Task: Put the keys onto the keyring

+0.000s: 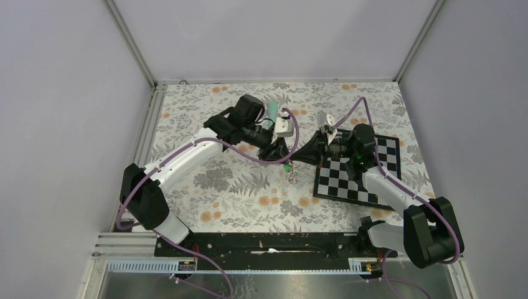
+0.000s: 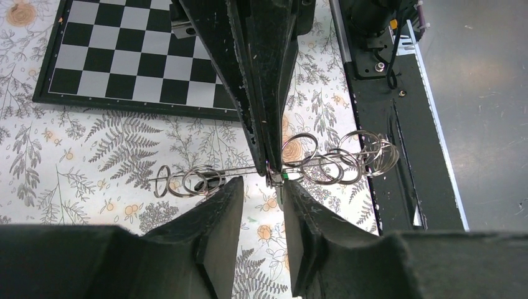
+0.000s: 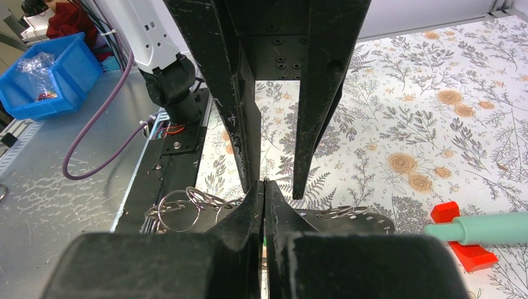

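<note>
The right gripper (image 3: 264, 187) had its fingers pressed together on the wire keyring (image 2: 330, 167) – its rings strung out both ways above the floral table (image 2: 75, 156). The left gripper (image 2: 263, 187) stood spread just beside it. Of the green key (image 2: 283, 176) only the head showed (the plain one could not be made out) – the chessboard (image 2: 124, 56) lay beyond.

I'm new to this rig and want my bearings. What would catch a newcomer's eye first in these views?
The end effectors meet tip to tip mid-table: the right end effector is pinched shut on a tangle of metal split rings, with the left end effector open facing it. Next come the black-and-white chessboard under the right arm and the teal stick with a red base on the floral cloth.
</note>
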Available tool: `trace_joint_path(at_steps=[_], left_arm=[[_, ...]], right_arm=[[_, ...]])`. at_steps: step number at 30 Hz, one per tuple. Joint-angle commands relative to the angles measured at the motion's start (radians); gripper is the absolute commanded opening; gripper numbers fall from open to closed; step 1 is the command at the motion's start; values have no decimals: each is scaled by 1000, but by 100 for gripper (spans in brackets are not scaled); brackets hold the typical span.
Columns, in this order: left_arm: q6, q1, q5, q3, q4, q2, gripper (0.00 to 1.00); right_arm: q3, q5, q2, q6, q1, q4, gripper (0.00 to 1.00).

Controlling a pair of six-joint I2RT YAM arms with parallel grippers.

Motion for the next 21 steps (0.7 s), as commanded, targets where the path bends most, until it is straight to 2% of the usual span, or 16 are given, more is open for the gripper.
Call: trace_joint_path(at_steps=[1, 10, 15, 21], left_arm=[[-12, -3, 64, 53, 32, 10, 34], [-23, -6, 77, 60, 32, 24, 18], [-27, -7, 82, 61, 32, 25, 0], [-27, -6, 7, 48, 19, -11, 0]], right_arm=[[14, -8, -26, -14, -1, 32, 0], [12, -5, -24, -17, -1, 30, 0], [12, 0, -22, -18, -1, 28, 0], [25, 10, -28, -73, -1, -49, 0]])
